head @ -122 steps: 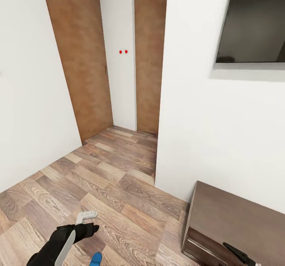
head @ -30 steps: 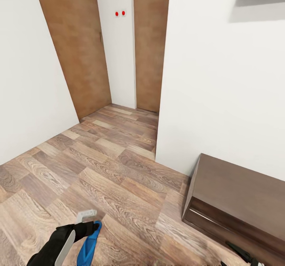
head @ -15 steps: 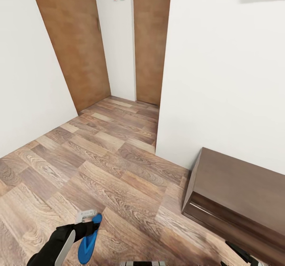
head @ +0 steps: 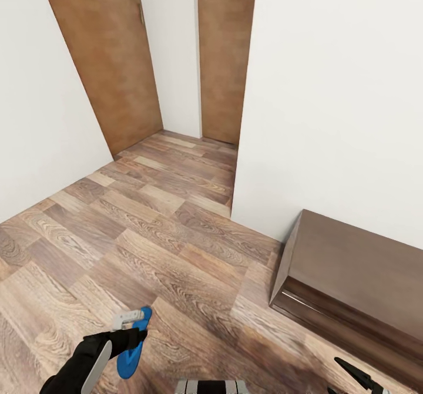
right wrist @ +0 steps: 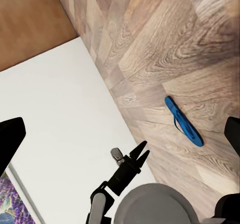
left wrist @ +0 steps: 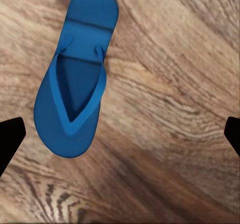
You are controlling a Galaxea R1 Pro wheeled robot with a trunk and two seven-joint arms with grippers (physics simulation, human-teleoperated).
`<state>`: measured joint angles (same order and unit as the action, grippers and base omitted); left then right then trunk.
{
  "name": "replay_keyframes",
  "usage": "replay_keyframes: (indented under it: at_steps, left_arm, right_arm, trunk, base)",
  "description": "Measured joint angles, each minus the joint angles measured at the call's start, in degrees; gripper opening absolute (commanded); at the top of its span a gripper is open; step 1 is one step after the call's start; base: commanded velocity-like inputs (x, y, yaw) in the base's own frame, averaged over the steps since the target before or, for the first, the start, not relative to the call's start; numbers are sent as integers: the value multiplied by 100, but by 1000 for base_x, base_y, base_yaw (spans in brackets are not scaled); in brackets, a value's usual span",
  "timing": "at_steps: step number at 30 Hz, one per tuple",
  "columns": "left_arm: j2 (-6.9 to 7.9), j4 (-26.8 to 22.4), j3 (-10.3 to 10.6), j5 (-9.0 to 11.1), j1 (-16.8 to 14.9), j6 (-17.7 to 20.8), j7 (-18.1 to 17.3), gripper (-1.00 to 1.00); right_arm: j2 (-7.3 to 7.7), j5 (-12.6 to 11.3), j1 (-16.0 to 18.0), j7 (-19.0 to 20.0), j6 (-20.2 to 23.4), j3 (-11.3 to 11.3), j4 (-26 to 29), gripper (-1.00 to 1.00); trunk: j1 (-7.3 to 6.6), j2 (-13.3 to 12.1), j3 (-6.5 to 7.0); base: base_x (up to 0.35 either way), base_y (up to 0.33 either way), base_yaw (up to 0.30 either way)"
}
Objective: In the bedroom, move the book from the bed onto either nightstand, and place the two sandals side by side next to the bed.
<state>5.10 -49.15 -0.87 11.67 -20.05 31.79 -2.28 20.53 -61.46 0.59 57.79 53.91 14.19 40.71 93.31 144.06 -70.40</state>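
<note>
The robot faces a corner of the bedroom where a white wall juts out beside a short passage with 2 brown wooden doors. The wood-plank floor spreads across the lower part of the head view. A long, low, dark-brown bench stands against the white wall on the robot's right.

1 blue sandal lies flat on the floor, sole down and straps up, just in front of the robot on its left side. The left gripper hangs right above it, with the black arm reaching in from the lower edge of the head view. In the left wrist view the sandal lies below and between the 2 dark fingertips, which stand far apart at opposite edges, so the left jaws are released and hold nothing. The sandal sits nearer one fingertip than the other, not centred between them.

The right wrist view looks across the floor toward the left arm and shows the same sandal lying near the foot of a white wall, with the left gripper spread mostly in front of that wall. The right gripper's fingertips show at both edges of that view, wide apart and empty. In the head view the right gripper sits at the lower right, in front of the bench.
</note>
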Motion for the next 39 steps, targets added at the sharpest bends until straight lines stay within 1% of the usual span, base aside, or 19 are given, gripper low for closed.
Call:
replay_keyframes:
  at_steps: [15,19,21,22,23,24,25,27,28,29,30,34,38,39]
  left_arm:
    - [0,-2,-10,-18,1,-14,5,100]
    - [0,-62,-18,-48,-19,-67,36,100]
    - [4,-184,-23,-167,-70,-76,331,100]
    - [1,-236,-26,-192,-87,-75,457,100]
    - [-12,-335,-29,-219,-132,-74,760,100]
    - [-75,-443,-25,-237,-205,-75,1267,100]
    - [-153,-489,-19,-240,-245,-73,1550,100]
    - [-257,-529,-9,-246,-278,-69,1801,100]
    - [-281,-536,0,-248,-286,-67,1856,100]
    - [-321,-543,79,-247,-299,-68,1954,100]
    - [-327,-540,129,-249,-302,-70,1978,100]
    - [-326,-506,488,-252,-311,-140,2028,100]
    - [-343,-489,602,-251,-312,-172,2037,100]
    - [-343,-487,627,-251,-312,-173,2037,100]
  right_arm:
    - [-4,0,0,0,0,0,0,100]
    - [-1,-2,0,0,1,1,0,100]
    - [-2,-1,0,0,-4,3,0,100]
    - [-3,-1,0,0,-5,3,0,100]
    - [-3,-1,0,0,-6,2,0,100]
    - [-4,-1,0,0,-7,0,0,100]
    - [-4,-1,0,0,-7,0,0,100]
    - [-4,-1,0,0,-8,-1,0,100]
    - [-4,-1,0,0,-8,-1,0,100]
    - [-4,-1,0,0,-8,-1,0,100]
    - [-5,-1,0,0,-8,-1,0,100]
    - [-4,-2,0,0,-8,-2,0,100]
    - [-4,-1,0,0,-8,-2,0,100]
    - [-4,0,0,0,-9,-2,0,100]
  trunk:
    - [39,20,-333]
    - [38,20,-333]
    - [38,20,-333]
    - [38,20,-333]
    - [38,20,-333]
    - [38,20,-333]
    - [38,20,-333]
    - [38,20,-333]
    - [38,20,-333]
    - [38,20,-333]
    - [38,20,-333]
    - [38,20,-333]
    - [38,20,-333]
    - [41,21,-355]
  base:
    - [0,0,0]
    - [0,0,0]
    - [0,0,0]
    - [0,0,0]
    - [0,0,0]
    - [0,0,0]
    - [0,0,0]
    - [0,0,0]
    - [0,0,0]
    - [0,0,0]
    - [0,0,0]
    - [0,0,0]
    - [0,0,0]
    - [0,0,0]
